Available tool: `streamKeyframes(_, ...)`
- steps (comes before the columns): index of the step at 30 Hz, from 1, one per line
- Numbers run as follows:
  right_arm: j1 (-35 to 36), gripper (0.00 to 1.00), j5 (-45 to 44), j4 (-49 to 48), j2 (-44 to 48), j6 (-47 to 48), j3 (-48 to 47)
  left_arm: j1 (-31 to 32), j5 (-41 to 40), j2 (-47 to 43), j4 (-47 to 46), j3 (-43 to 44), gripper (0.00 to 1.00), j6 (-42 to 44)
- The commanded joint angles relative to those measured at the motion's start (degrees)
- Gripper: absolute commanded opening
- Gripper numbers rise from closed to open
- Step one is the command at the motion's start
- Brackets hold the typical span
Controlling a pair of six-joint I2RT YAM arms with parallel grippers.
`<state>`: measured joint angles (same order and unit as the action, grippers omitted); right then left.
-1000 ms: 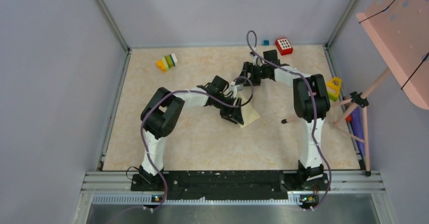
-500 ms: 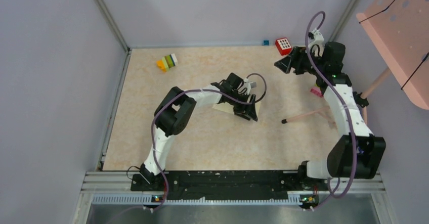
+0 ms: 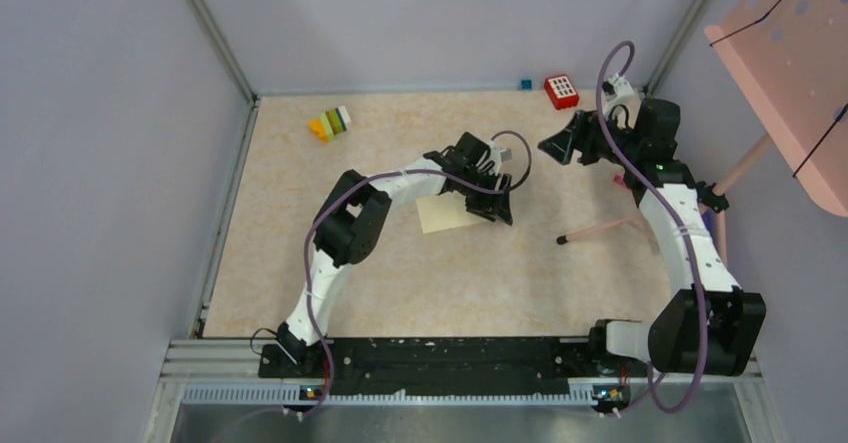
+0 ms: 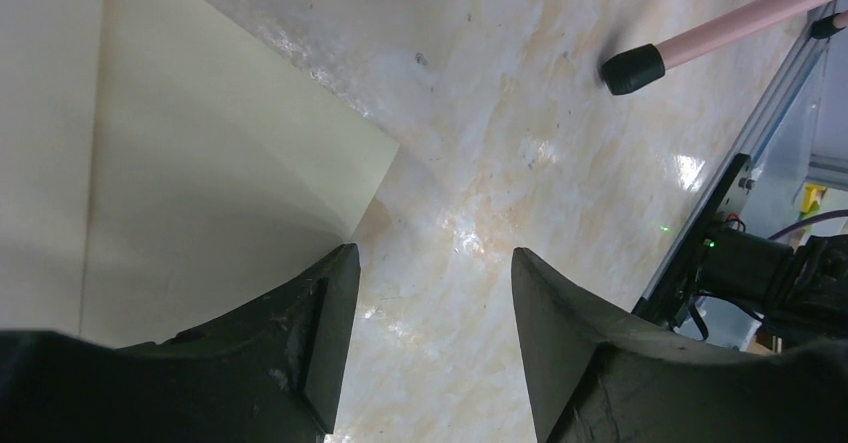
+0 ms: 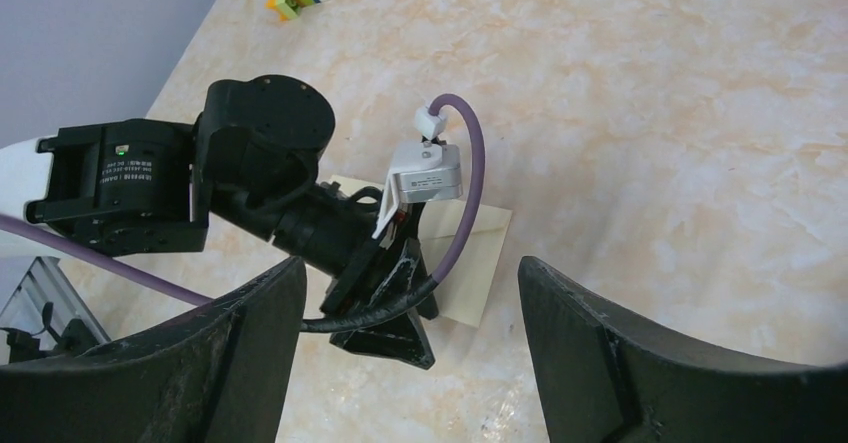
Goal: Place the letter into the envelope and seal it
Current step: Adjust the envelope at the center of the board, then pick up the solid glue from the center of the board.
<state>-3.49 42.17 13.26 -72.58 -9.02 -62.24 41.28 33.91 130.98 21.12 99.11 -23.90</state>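
Envelope lies flat mid-table. I see my left gripper low at its right edge, jaws apart, nothing between them, one finger overlapping the paper's corner. Right gripper hangs high toward the far right, well apart, jaws wide, empty.

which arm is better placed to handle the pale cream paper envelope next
Left. The left claw, open, hangs over one end of the pale cream-yellow paper envelope; the right claw, also open, is well apart from it.
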Motion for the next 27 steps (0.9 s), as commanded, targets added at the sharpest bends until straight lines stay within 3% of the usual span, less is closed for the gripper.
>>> streamKeyframes(1,0.12,0.77,1.2,-1.45,2.18,1.1,-0.89,-0.62,-3.16,-4.61,3.92,-1.48,0.64,5.3)
streamKeyframes(6,0.14,0.77,3.44,-2.09,1.47,-0.12,-1.62,-3.04,4.64,-16.92,6.59,-8.06,0.64,14.62)
streamKeyframes(10,0.15,0.77,5.42,-4.13,1.27,-1.64,-1.75,-7.04,-0.19,-26.07,13.65,-15.09,0.64,22.43)
streamKeyframes(13,0.84,0.77,7.13,-7.71,1.3,-3.4,-0.59,-13.64,-6.7,-30.39,16.87,-19.17,0.67,25.43)
streamKeyframes(20,12.8,0.77,1.97,-6.72,0.49,4.51,0.82,-26.95,-22.97,-31.67,18.39,-20.51,0.72,28.49)
streamKeyframes(27,14.99,0.77,1.09,-7.19,0.03,6.05,2.55,-28.97,-31.17,-25.33,15.03,-18.49,0.73,27.44)
